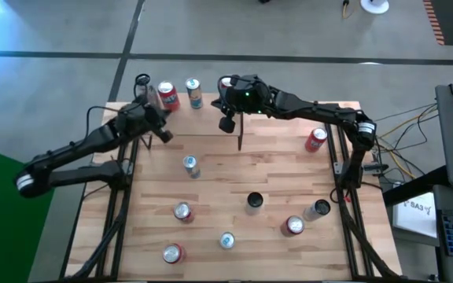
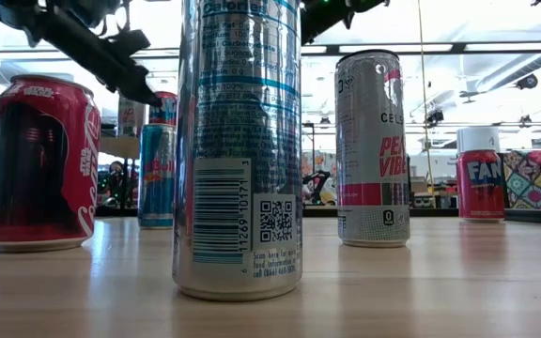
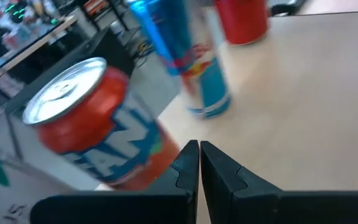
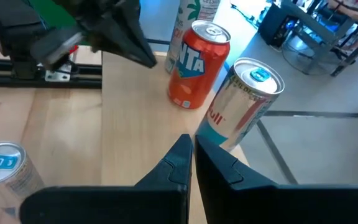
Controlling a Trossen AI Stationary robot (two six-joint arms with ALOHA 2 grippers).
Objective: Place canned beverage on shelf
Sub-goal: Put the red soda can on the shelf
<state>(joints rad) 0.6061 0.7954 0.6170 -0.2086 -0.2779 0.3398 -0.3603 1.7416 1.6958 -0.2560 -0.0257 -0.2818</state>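
High view: orange can (image 1: 167, 96) and blue can (image 1: 194, 93) upper left, on shelf (image 1: 181, 108) at table (image 1: 274, 169) far edge. Left claw (image 1: 163, 134) and right claw (image 1: 228, 123) pinched together, empty. Next: open wide, descend straight over upright can, avoid neighbours.

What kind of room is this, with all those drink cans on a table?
Most likely a robotics lab or workshop. Two dark robot arms reach over a wooden table strewn with cans, cables trail beside it on the bare floor, and a cluttered room with ceiling strip lights lies behind.
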